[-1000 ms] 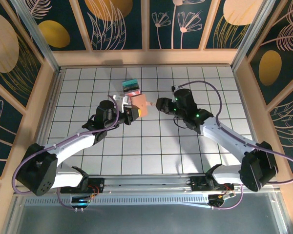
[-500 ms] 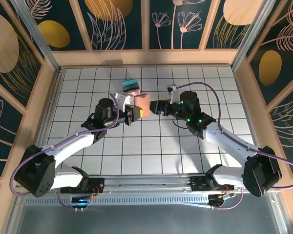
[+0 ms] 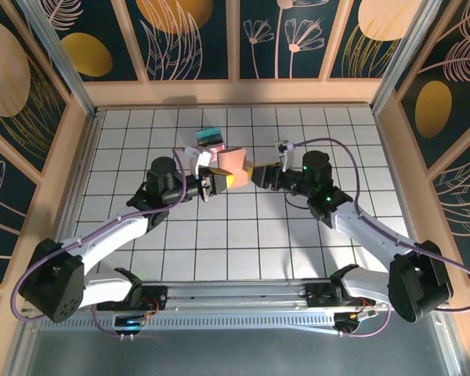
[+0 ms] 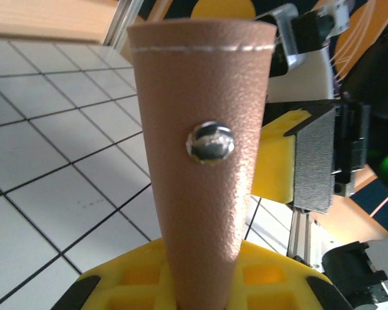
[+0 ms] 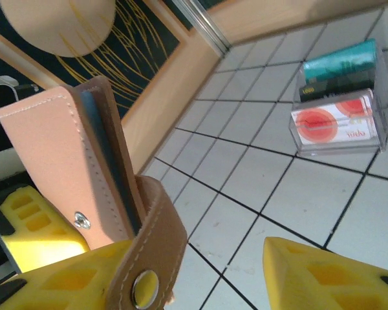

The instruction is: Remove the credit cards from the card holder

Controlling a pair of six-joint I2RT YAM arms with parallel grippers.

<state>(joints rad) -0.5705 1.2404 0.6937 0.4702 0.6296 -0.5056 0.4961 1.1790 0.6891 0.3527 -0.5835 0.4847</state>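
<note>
The tan-pink card holder [image 3: 233,160] hangs in the air over the middle of the tiled floor. My left gripper [image 3: 214,182] is shut on its lower end, and in the left wrist view the holder [image 4: 207,161] stands upright out of the yellow pads [image 4: 116,290]. From the right, my right gripper [image 3: 254,174] meets the holder's edge. Seen from the right wrist, the gripper [image 5: 200,271] is open; the holder's snap strap [image 5: 152,258] lies over its left finger, while the right finger [image 5: 310,271] stands apart. The credit cards are hidden inside the holder [image 5: 52,148].
A small clear box [image 3: 210,139] with teal and red contents stands on the tiles just behind the card holder, also seen in the right wrist view [image 5: 339,113]. Wooden walls [image 3: 78,149] ring the tiled floor.
My right gripper has moved left up to the card holder. The left gripper has raised the holder slightly up and to the right, still gripping it.
</note>
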